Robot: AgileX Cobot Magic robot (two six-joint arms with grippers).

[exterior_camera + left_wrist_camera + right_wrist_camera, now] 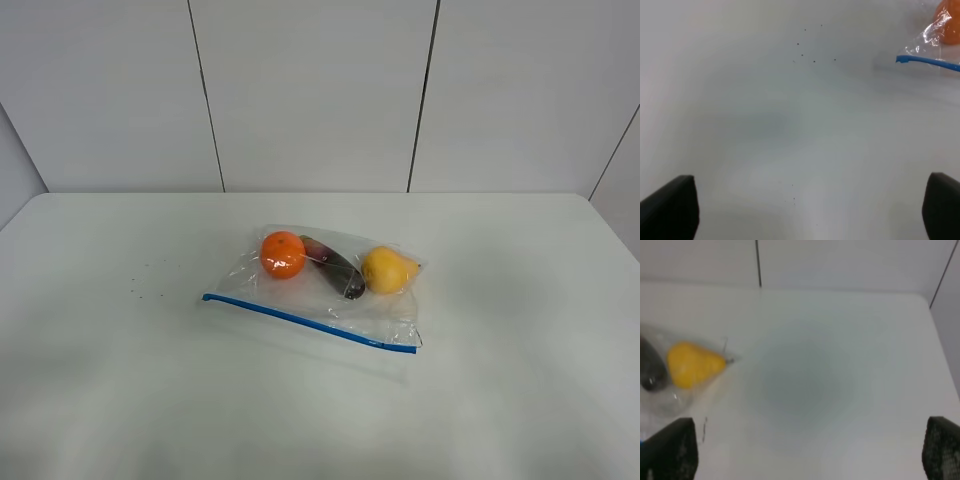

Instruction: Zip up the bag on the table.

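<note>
left gripper [810,210]: jaws wide apart over bare counter [765,130] | bag [935,47]: blue zip end and orange fruit, well beyond gripper

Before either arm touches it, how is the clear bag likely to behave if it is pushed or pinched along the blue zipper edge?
The bag looks like thin crinkled film, so it would probably flex and buckle rather than hold shape. The orange fruit and yellow fruit inside seem round and loose, so they may roll and shift the weight. On the smooth white table it could slide.
</note>
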